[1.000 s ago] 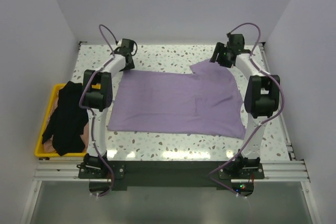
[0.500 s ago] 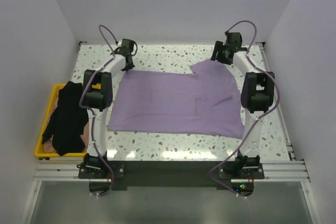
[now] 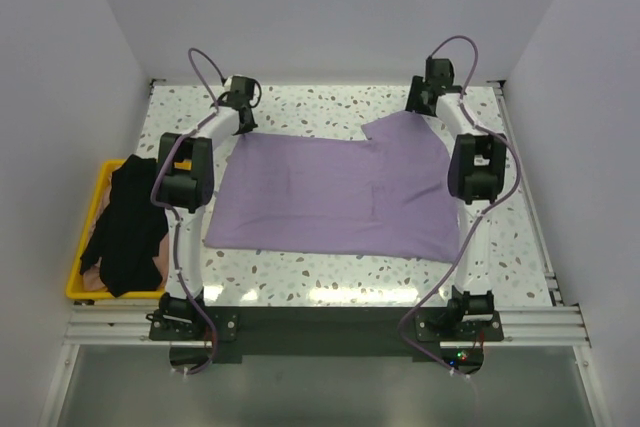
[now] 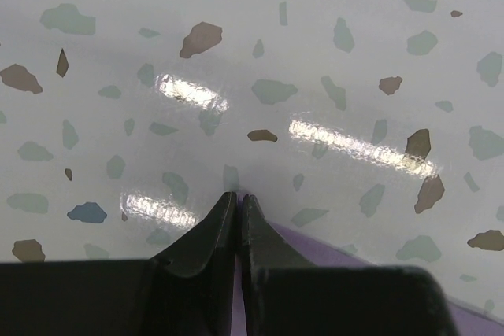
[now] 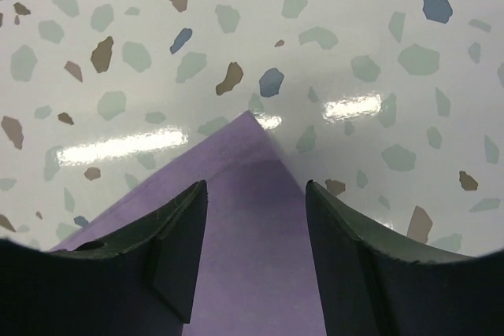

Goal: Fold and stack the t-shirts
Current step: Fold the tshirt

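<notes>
Top external view shows the lavender t-shirt (image 3: 330,197) spread flat in the middle of the table (image 3: 330,102). Its near hem lies toward the arm bases and both grippers are at its far edge. At the far left corner of this shirt the left gripper (image 3: 240,109) has its fingers pressed together, and in the left wrist view they seem to pinch the very corner of the cloth. At the far right sleeve tip the right gripper (image 5: 256,188) is spread apart, one finger on each side of the point of fabric, holding nothing.

I judge the step is to take both far corners for a first fold. To do it well, the right gripper should go lower and bite behind the tip, not at its edge. Both arms should then lift evenly so the cloth does not skew.

Left of the shirt, well apart, the black t-shirt (image 3: 125,222) hangs over a yellow crate (image 3: 140,294). Under the shirt the surface is glossy pale terrazzo with bright reflections, and beyond it stand plain white walls.
</notes>
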Robot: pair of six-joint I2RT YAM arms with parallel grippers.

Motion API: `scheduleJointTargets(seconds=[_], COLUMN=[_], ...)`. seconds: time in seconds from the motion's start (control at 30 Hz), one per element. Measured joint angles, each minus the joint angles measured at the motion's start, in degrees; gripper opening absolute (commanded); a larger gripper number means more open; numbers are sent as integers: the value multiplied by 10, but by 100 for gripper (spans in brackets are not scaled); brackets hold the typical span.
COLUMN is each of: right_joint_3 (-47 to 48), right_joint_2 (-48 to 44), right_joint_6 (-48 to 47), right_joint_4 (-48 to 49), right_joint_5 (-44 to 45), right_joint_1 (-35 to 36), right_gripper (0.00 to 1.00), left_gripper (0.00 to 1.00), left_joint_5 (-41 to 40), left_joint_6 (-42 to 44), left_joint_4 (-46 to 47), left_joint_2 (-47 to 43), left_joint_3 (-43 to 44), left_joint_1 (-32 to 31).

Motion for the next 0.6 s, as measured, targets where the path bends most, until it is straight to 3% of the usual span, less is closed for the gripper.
scheduleJointTargets(seconds=[0.43, 0.6], right_joint_3=[86, 90], right_joint_2=[64, 67], right_joint_6=[3, 4], right_joint_4=[-60, -62], right_joint_5=[70, 78], right_joint_1=[23, 33], right_gripper=[51, 36], left_gripper=[4, 2], left_joint_5=[13, 17], left_joint_6=[2, 2], left_joint_4=[26, 38], left_joint_2=[-2, -7], left_joint_3=[-11, -22], left_joint_1=[2, 2])
